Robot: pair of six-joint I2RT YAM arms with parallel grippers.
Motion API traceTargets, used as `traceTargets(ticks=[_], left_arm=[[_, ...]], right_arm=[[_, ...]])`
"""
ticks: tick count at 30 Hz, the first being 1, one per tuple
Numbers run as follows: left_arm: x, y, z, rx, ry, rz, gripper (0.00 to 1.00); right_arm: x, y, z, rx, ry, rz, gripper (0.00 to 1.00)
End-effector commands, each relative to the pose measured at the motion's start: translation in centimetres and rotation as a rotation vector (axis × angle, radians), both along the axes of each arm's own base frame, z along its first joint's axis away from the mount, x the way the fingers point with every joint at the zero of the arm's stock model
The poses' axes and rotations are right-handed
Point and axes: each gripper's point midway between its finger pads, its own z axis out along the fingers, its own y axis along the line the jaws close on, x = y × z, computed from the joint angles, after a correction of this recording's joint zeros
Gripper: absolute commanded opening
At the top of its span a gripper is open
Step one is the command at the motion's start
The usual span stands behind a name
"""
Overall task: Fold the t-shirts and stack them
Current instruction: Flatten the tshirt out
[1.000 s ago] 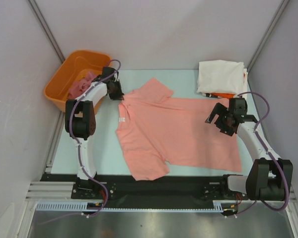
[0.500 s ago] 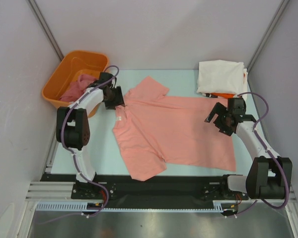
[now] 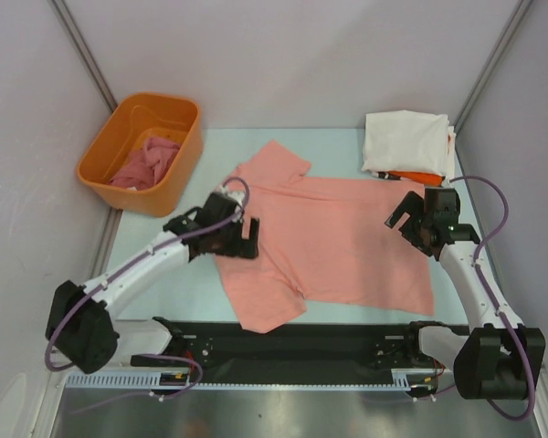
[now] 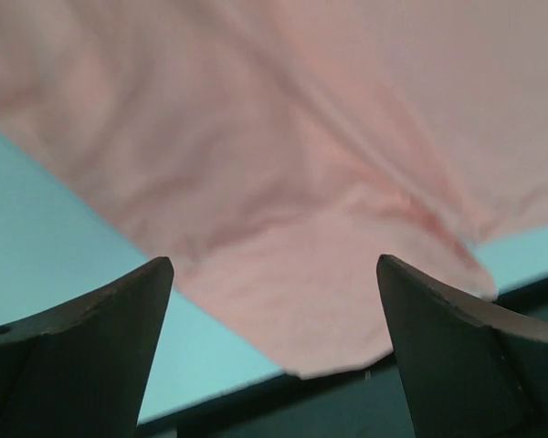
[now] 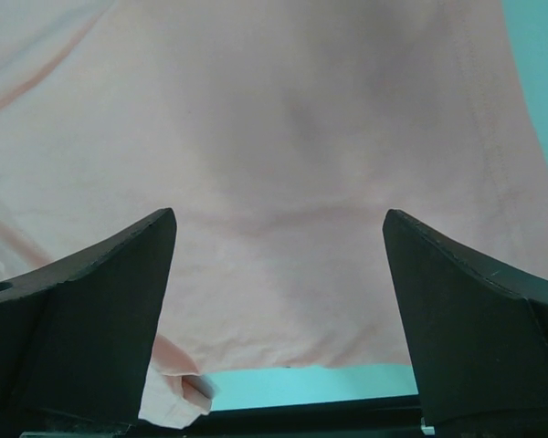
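Presently: salmon-pink t-shirt [image 3: 347, 242], spread flat at table centre, awaiting its fold. Orange tub [image 3: 178, 173], 10 o'clock, keeps the rose-pink t-shirt [image 3: 148, 162] in reserve. Cream-white t-shirt [image 3: 406, 141], folded atop the orange t-shirt [image 3: 415, 175], 1 o'clock: stack site. My left gripper [image 3: 245, 239] at the salmon shirt's 9 o'clock, my right gripper [image 3: 404, 213] at its 3: fingers spread, pinching nothing, poised over cloth.

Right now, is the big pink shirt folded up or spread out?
Spread out. The salmon-pink shirt lies open on the table with both sleeves sticking out, unlike the cream-white shirt folded into a square.
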Motion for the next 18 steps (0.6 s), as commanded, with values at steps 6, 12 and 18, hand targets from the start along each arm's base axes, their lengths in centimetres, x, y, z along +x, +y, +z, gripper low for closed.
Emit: traceTargets(ticks=[6,12,18], left_arm=[[-14.4,-3.8,-2.3,-0.067,0.175,-0.098,1.00],[-18.5,-3.1,-6.1,-0.034,0.302,-0.070,1.00],[-20.6,-4.2,-8.7,-0.124,0.362,-0.117,1.00]], right_arm=[[-1.3,-0.3,-0.3,0.017,-0.006,-0.054,0.99],[-1.8,-0.1,-1.0,0.031,0.003,-0.048,1.00],[-2.0,-0.3,-1.3,0.027,0.008,-0.043,1.00]])
